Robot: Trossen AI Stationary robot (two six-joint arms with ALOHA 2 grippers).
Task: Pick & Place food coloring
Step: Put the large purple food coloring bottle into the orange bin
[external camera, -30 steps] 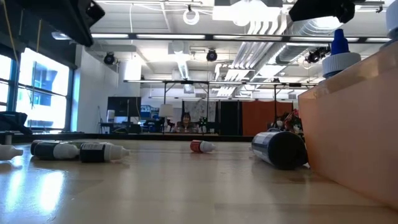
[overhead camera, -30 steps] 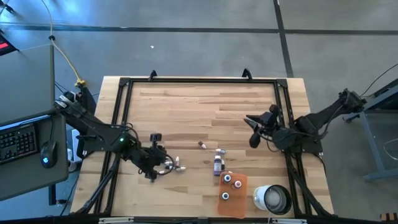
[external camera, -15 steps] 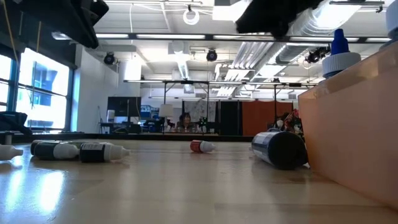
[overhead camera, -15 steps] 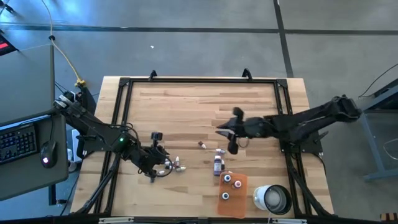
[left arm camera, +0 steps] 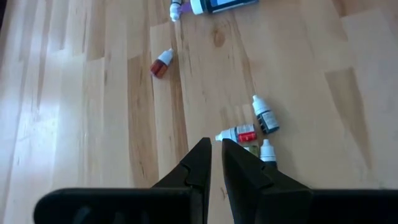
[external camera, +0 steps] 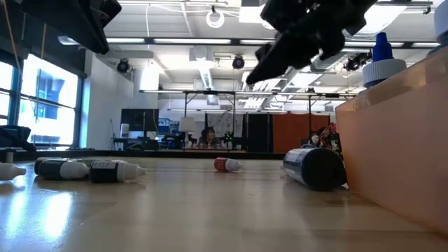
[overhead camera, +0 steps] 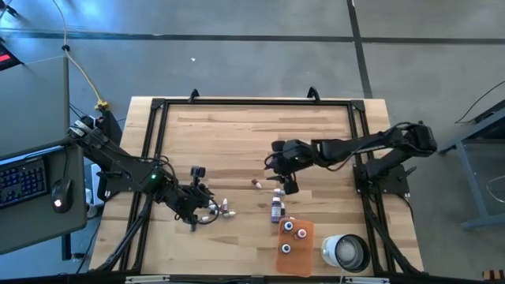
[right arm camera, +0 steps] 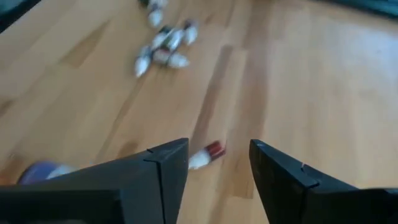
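We see the right gripper, fingers spread and empty, reaching out above a red food coloring bottle mid-table. The left gripper, nearly closed and empty, hovers near a bottle cluster.

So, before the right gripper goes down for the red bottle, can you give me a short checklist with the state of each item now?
1. Right gripper open: ok.
2. Red bottle between its fingers in the right wrist view: ok.
3. Bottle lies alone, apart from others: ok.
4. Height above the table: still well clear of it.
5. Left gripper shut, waiting near the bottle cluster, away from the right arm: ok.
6. Orange tray has free space beside its three bottles: ok.
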